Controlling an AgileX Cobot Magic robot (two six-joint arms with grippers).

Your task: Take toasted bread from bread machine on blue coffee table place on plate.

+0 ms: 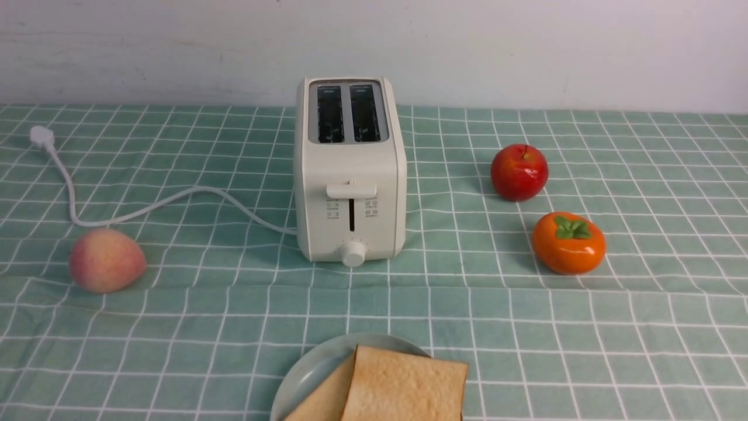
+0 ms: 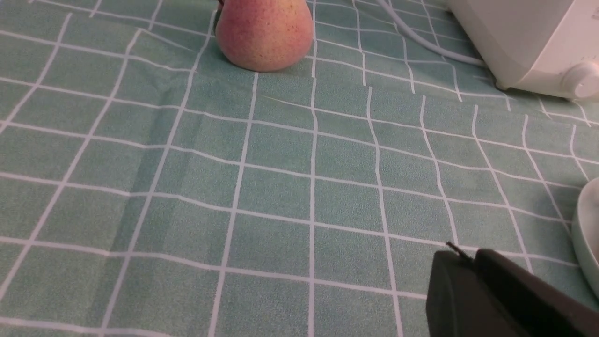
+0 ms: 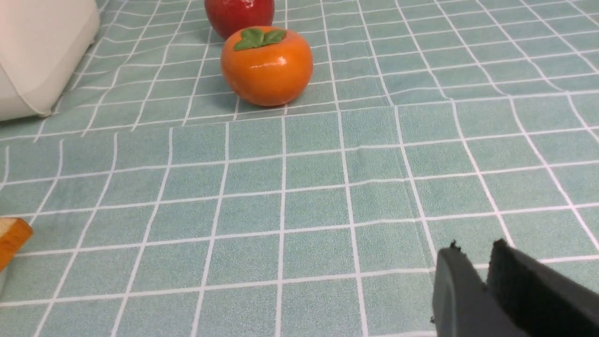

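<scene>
The cream-white bread machine stands mid-table on the blue coffee table, both slots dark and empty. Two slices of toasted bread lie overlapping on the pale plate at the near edge. Neither gripper shows in the front view. In the left wrist view my left gripper hovers over bare cloth beside the plate's rim, its jaws pressed together and empty. In the right wrist view my right gripper hangs over bare cloth with a narrow gap between its tips, holding nothing. A toast corner shows there.
A peach lies left of the toaster, near its white cord and plug. To the right sit a red apple and an orange persimmon. A pale wall backs the table.
</scene>
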